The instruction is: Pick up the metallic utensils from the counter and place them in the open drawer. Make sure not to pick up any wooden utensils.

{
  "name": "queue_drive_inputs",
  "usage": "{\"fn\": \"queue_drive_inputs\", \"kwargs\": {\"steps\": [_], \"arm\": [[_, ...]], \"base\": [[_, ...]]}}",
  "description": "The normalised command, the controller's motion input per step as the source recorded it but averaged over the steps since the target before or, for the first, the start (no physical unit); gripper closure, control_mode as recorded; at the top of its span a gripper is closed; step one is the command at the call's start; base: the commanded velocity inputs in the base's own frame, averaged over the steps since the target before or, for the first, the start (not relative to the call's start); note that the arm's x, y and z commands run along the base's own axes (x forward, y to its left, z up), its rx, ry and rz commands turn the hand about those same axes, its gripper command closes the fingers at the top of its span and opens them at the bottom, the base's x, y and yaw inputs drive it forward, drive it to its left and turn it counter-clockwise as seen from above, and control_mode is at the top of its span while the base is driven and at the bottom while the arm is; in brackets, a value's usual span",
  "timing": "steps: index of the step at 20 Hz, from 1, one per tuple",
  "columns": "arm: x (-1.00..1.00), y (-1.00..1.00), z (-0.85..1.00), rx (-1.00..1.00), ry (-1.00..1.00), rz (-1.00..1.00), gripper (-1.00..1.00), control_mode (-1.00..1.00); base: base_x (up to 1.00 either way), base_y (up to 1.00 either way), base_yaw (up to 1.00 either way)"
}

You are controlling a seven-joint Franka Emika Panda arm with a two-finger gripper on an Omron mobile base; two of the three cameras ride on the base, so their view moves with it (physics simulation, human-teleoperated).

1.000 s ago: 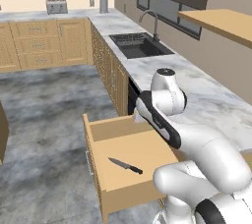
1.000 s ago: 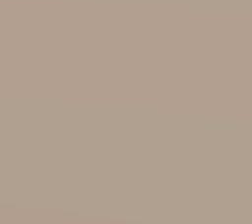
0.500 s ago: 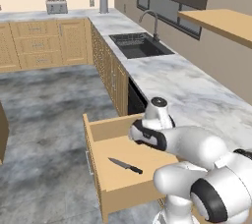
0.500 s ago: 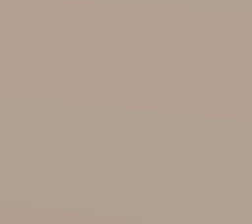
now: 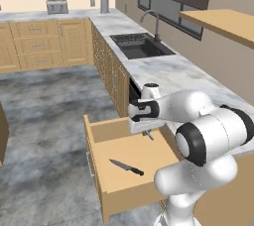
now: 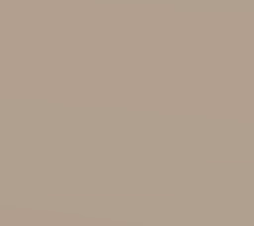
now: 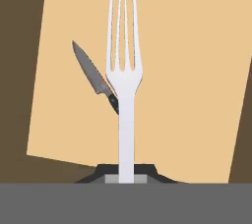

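Note:
My gripper (image 7: 127,176) is shut on the handle of a silver fork (image 7: 125,80), whose tines point away from the hand. It hangs over the open drawer (image 7: 197,70), above the light wood floor. A black-handled knife (image 7: 93,78) lies flat in the drawer well below the fork. From the left base camera, the gripper (image 5: 147,131) is over the back half of the open drawer (image 5: 149,156), and the knife (image 5: 126,167) lies nearer the drawer front. The marble counter (image 5: 168,69) runs behind the arm. The wooden utensils are out of view.
A sink (image 5: 140,45) with a faucet is set in the counter farther back. A toaster (image 5: 57,6) stands on the far counter. Grey floor (image 5: 44,121) lies left of the drawer. Cabinet fronts (image 5: 111,71) line the counter's edge.
The arm has turned into a more level reach, its gripper staying near the back edge of the drawer. The gripper stayed shut. The knife has not moved.

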Motion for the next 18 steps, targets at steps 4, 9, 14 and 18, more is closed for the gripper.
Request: {"fn": "queue_drive_inputs", "kwargs": {"steps": [4, 9, 14, 18], "arm": [[-0.12, 0.0, -0.62, -0.01, -0.06, 0.01, 1.0, -1.0], [-0.01, 0.0, -0.7, -0.01, -0.01, 0.01, 1.0, -1.0], [0.0, 0.0, -0.57, -0.01, 0.0, 0.02, 1.0, -1.0], [0.03, 0.0, -0.35, 0.0, 0.02, 0.02, 1.0, -1.0]], "base": [[0.0, 0.0, 0.0], [0.0, 0.0, 0.0], [0.0, 0.0, 0.0], [0.0, 0.0, 0.0]]}}
